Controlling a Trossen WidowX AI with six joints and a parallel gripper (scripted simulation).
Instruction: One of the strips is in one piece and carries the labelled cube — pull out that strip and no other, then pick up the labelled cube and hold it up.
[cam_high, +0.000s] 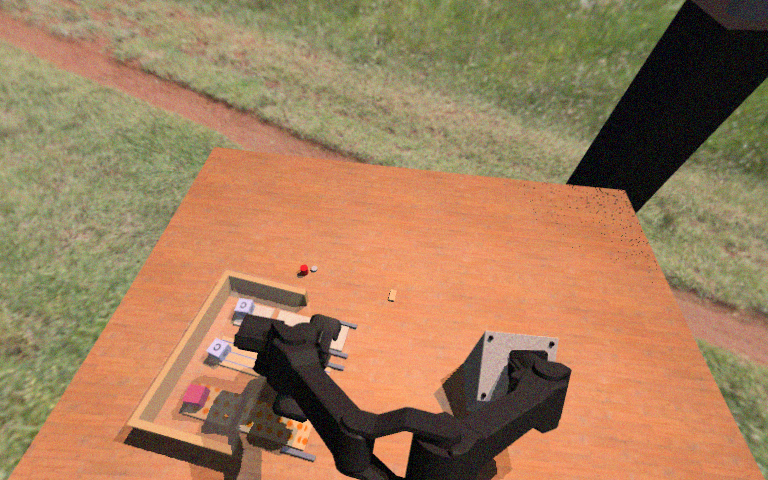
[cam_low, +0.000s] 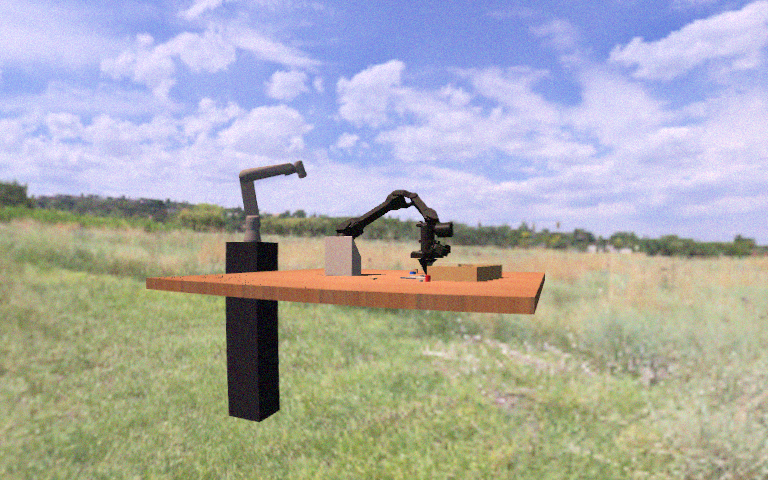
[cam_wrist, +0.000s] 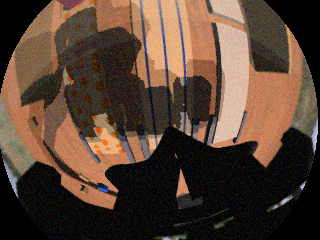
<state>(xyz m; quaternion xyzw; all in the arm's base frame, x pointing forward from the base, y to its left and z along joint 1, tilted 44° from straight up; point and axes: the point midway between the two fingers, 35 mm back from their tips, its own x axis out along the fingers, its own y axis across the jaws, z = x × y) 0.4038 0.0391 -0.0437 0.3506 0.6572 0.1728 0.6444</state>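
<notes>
My gripper (cam_low: 424, 270) (cam_wrist: 169, 130) is shut and empty, low over the front part of the blue-striped strip (cam_high: 239, 360) (cam_wrist: 172, 45); whether the tips touch it is unclear. This strip looks unbroken where visible and bears a cube marked C (cam_high: 218, 349). A pale strip (cam_high: 292, 318) (cam_wrist: 232, 75) beside it shows a crosswise gap near another C-marked cube (cam_high: 243, 307). An orange-dotted strip (cam_high: 300, 433) (cam_wrist: 108, 144) bears a plain pink cube (cam_high: 195, 396). Shadow covers its middle. The arm hides the fingertips in the top view.
A low wooden wall (cam_high: 178, 346) (cam_low: 487, 272) surrounds the cube ends. Grey rods (cam_high: 297, 454) stick out beside the strips' front ends. A red cylinder (cam_high: 304, 270) (cam_low: 427, 277), a white disc (cam_high: 314, 268) and a tan block (cam_high: 391, 294) lie outside. A blue piece (cam_wrist: 103, 188) lies near the dotted strip.
</notes>
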